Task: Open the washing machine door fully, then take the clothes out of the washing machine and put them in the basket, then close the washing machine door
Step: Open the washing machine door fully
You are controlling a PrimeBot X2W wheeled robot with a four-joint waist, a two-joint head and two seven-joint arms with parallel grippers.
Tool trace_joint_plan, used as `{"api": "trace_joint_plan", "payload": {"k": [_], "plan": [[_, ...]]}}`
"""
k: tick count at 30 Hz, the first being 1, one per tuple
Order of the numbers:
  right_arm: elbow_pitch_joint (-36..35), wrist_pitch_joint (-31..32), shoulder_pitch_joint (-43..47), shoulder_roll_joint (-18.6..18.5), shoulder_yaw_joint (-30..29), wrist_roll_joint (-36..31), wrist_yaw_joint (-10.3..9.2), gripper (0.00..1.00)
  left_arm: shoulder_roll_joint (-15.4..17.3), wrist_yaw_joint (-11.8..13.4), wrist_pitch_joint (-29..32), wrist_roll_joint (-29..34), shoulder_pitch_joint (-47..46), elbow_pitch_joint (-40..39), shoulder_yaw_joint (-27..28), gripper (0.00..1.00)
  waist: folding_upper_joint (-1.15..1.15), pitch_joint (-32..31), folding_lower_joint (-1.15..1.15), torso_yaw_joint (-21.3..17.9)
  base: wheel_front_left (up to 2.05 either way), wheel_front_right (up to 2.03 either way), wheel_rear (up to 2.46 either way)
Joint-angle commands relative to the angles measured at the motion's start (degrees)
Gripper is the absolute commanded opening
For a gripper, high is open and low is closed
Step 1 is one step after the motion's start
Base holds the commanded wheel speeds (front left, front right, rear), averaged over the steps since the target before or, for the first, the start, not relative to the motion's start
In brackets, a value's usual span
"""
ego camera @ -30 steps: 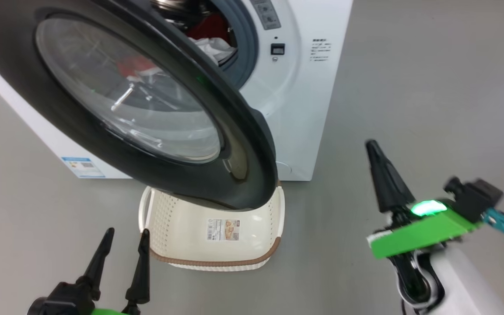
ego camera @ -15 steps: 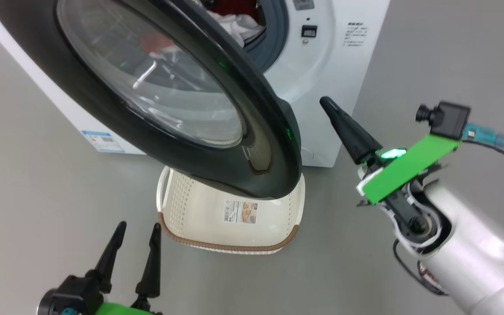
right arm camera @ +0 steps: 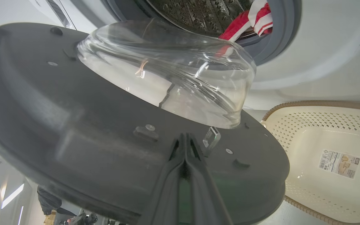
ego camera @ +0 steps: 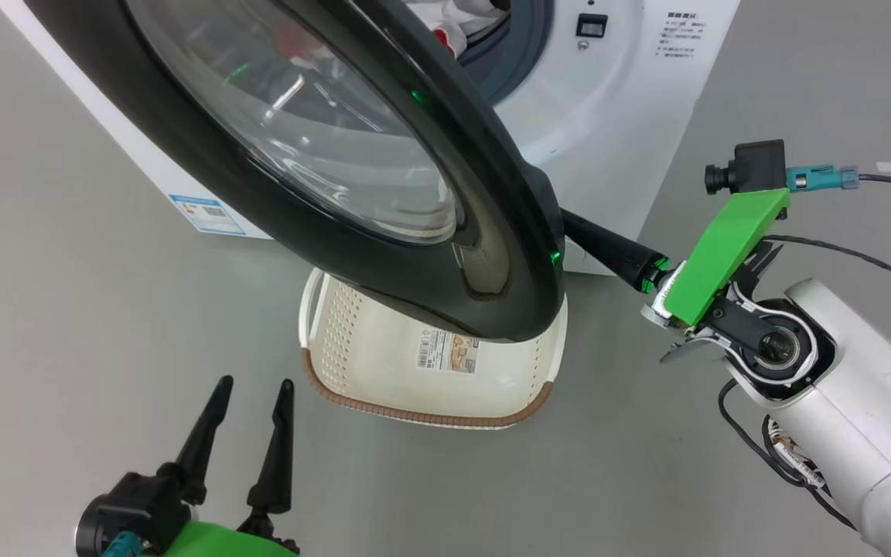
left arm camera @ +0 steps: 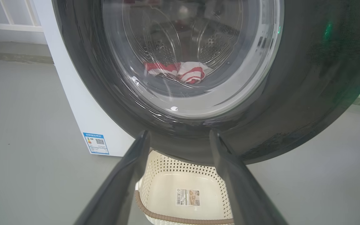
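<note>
**Door partly open; right fingers closed behind its free edge, left fingers spread**

Nearest, at the lower left of the head view, the left gripper (ego camera: pixel 255 381) hovers over the grey floor (ego camera: pixel 66 348). Its two dark fingers are spread wide and grasp nothing. They point up and forward toward the basket (ego camera: pixel 353 348). The basket stands on the floor just in front of the machine, and the sticker (ego camera: pixel 448 350) on its bottom is in plain sight. Its far side is tucked under the lower rim of the washing machine door (ego camera: pixel 314 147).

From the lower right the pale forearm (ego camera: pixel 863 402) rises. The wrist, with its green mount (ego camera: pixel 724 255), is turned leftward. The right gripper (right arm camera: pixel 185 139) has its fingers pressed flat together with nothing between them, and it reaches behind the door's free edge. In the right wrist view its tips lie over the dark inner face, just beside the small metal latch hook (right arm camera: pixel 211 137). Whether they touch that face cannot be told.

The door stands partway open, swung out over the basket. It lies between the left gripper and the opening.

Farthest is the white washing machine (ego camera: pixel 608 100), with a blue label (ego camera: pixel 208 214) low on its front. Inside its grey rubber ring (right arm camera: pixel 286 28), the red-and-white clothes (left arm camera: pixel 180 71) lie in the perforated drum (right arm camera: pixel 205 15), some of them at the lip of the opening.
</note>
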Motion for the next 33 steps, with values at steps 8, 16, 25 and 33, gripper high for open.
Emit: {"api": "trace_joint_plan", "payload": {"k": [8, 16, 25, 33], "plan": [[-1.2, 4.3, 1.1, 1.6, -1.2, 0.7, 0.44, 0.0, 0.7, 0.4, -0.7, -0.3, -0.8, -1.1, 1.2, 1.0, 0.0, -1.7, 0.0, 1.6, 0.0, 0.0, 0.0], [-3.4, 7.0, 6.0, 2.8, -1.5, -0.3, 0.44, 0.0, 0.7, 0.8, -0.7, -0.1, 1.6, -1.1, 0.8, 1.0, 0.0, -4.8, 0.0, 4.0, 0.0, 0.0, 0.0], [-5.0, 9.1, 10.1, 4.7, -0.9, -1.7, 0.44, 0.0, 0.7, 1.3, -0.7, 0.2, 3.7, -1.0, 0.5, 1.0, 0.0, -7.4, 0.0, 7.7, 0.0, 0.0, 0.0], [-5.8, 9.8, 11.9, 6.4, -0.9, -2.5, 0.44, 0.0, 0.7, 1.6, -0.7, 0.3, 4.6, -0.5, 0.1, 1.0, 0.0, -8.6, 0.0, 11.3, 0.0, 0.0, 0.0]]}}
